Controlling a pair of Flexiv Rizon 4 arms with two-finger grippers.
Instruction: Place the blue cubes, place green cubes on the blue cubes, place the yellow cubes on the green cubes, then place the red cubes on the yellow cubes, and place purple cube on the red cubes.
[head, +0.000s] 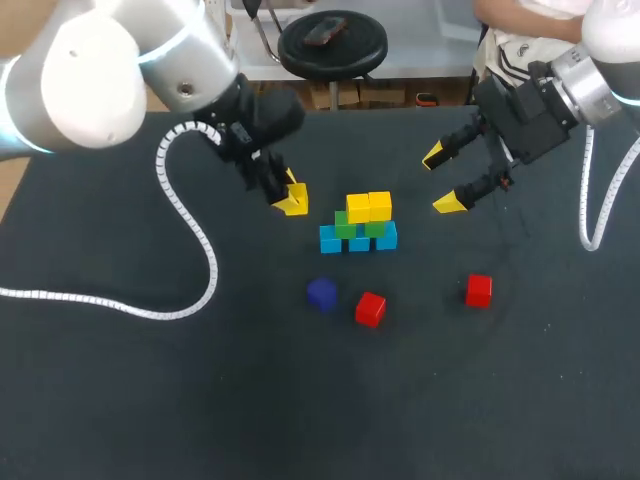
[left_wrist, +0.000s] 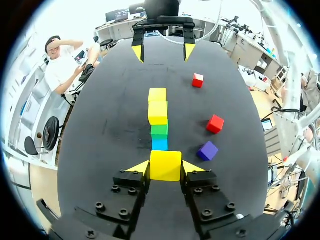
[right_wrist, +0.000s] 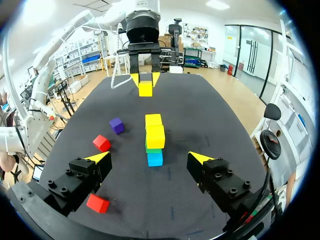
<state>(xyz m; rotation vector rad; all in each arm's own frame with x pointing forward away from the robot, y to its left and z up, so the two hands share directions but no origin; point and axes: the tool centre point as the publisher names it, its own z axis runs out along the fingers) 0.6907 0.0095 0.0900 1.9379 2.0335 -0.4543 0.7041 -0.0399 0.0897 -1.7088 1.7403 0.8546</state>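
The stack of small hard cubes (head: 360, 225) stood just above the centre of the head view. It had a bottom row of light-blue cubes (head: 330, 240), bright green cubes (head: 345, 225) on those, and two yellow cubes (head: 369, 207) side by side on top. The blue and green layers looked done and the yellow layer seemed under way, while red and purple were not yet begun. A third yellow cube (left_wrist: 165, 165) was off the table, pinched between the fingers of the left gripper (head: 291, 199), which hung just left of the stack without touching it. On the black cloth-covered table (head: 150, 400), one glossy red cube (head: 370, 308) lay below the stack with the dark purple cube (head: 321, 293) just to its left. The second red cube (head: 478, 290) lay apart at lower right. The left arm entered from the upper left, its wrist angled down toward the stack. The right gripper (head: 443, 180) hung to the upper right of the stack, well apart from it, with fingers spread wide and nothing between them.
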